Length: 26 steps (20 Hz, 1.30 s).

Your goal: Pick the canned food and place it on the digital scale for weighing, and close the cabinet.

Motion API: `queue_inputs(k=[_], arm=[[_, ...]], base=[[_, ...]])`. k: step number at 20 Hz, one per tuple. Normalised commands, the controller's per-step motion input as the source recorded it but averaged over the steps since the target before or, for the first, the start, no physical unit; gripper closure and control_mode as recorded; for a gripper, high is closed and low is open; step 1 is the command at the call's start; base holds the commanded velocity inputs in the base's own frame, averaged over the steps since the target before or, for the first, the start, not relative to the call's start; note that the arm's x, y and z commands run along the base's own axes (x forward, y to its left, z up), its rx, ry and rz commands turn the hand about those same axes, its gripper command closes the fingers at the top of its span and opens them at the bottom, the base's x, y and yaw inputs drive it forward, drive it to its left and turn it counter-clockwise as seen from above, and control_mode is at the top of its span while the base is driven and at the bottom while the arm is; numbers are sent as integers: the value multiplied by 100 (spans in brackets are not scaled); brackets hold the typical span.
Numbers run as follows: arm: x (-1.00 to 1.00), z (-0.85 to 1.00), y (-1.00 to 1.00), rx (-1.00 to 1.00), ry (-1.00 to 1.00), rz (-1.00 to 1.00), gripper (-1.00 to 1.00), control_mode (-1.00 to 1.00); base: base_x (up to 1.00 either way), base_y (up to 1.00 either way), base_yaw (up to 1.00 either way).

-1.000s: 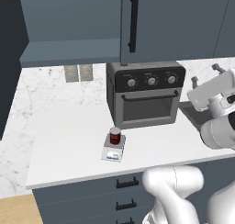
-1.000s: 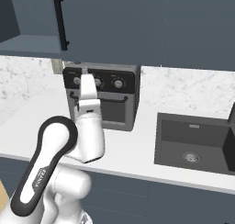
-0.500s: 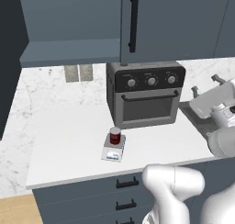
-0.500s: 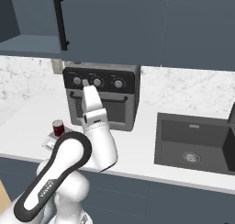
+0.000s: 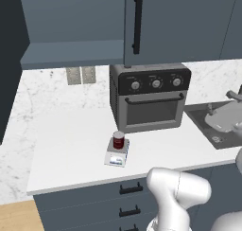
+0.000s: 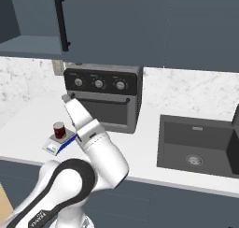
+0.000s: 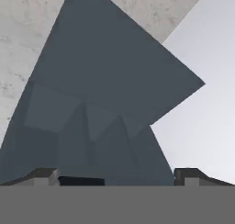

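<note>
In the left base view, the upper left of the frame shows the open side of the cabinet, its dark door edge running down the far left and a bare shelf above the marble backsplash. Below it the white counter spreads across the middle. Just left of centre, low in the frame, the can stands upright on the scale, near the counter's front edge and in front of the toaster oven's left corner. The toaster oven sits at centre under a closed cabinet door with a long black handle. At the right edge lies the sink, with the gripper above it, too small to read. In the right base view the can and scale appear at middle left, the oven at centre, the sink at right. In the hand view the two fingertips stand wide apart at the bottom, nothing between them, facing the dark cabinet and the ceiling.
</note>
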Motion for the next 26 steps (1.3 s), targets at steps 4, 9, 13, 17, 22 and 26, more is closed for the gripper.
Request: queue_inputs(k=[4,9,13,17,22,26], arm=[[-100,0,100,-1,-11,0,-100,-100],[-99,-25,100,-1,-10,-3,-100,-100],[-84,-43,100,0,-18,-8,-100,-100],[-82,-49,100,0,-20,-9,-100,-100],[-71,-62,100,1,-23,-9,-100,-100],[-62,-73,100,7,-36,-11,-100,-100]], base=[[0,0,0],[0,0,0],[0,0,0],[0,0,0],[0,0,0],[0,0,0]])
